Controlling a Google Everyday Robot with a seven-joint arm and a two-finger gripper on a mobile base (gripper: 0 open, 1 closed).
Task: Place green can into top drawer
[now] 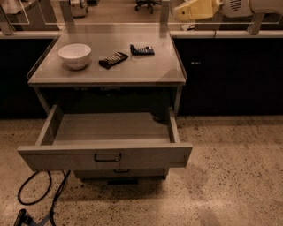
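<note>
With the gripper (195,9) up at one o'clock, its hold impossible to tell and no can made out, any release there would miss the open drawer (106,155) at six o'clock.

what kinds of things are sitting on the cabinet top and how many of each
white bowl: 1
dark wrapped snack bars: 2
total on the cabinet top: 3
The tool is not counted: it is at the upper right, beyond the top's back right corner.
</note>
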